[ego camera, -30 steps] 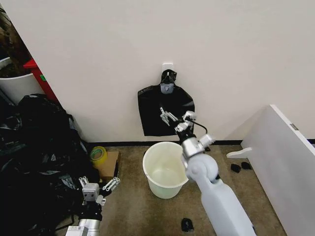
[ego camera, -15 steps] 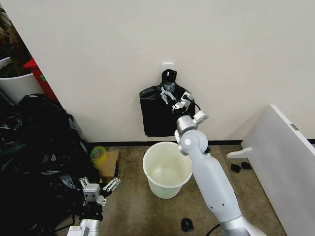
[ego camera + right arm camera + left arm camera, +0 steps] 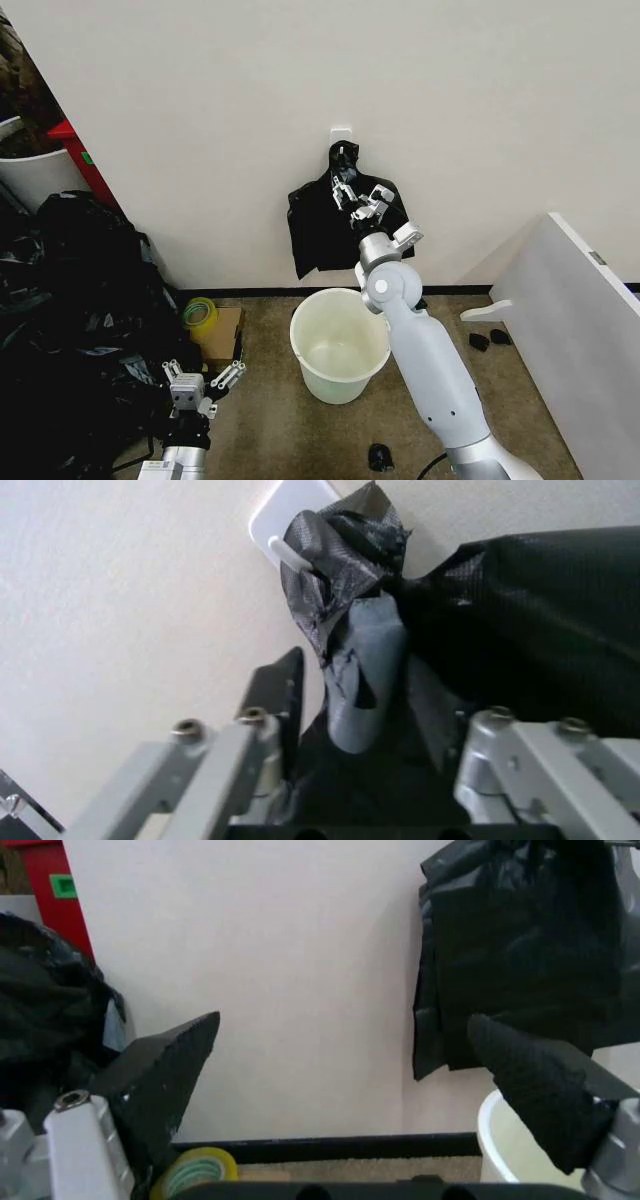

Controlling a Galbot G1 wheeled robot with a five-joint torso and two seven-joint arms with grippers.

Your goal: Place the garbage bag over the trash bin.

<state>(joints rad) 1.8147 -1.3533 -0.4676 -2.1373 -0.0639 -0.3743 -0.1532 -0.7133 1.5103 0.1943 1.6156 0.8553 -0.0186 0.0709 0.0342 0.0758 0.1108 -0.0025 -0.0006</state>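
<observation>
Head view is showing the right gripper (image 3: 345,188) reaching up to the black bag (image 3: 318,232) hanging from a white hook (image 3: 341,133) on the wall, directly above the white bin (image 3: 340,345) standing on the carpet. In the right wrist view its jaws are standing apart on either side of the bag's gathered neck (image 3: 365,671), just under the knot at the hook, now closing. The bag is looking thin, glossy and creased, so it is likely light, limp and slippery; the bunched neck is probably offering the firmest hold. The left gripper (image 3: 200,380) is waiting low beside a heap of black bags (image 3: 70,330), jaws apart.
</observation>
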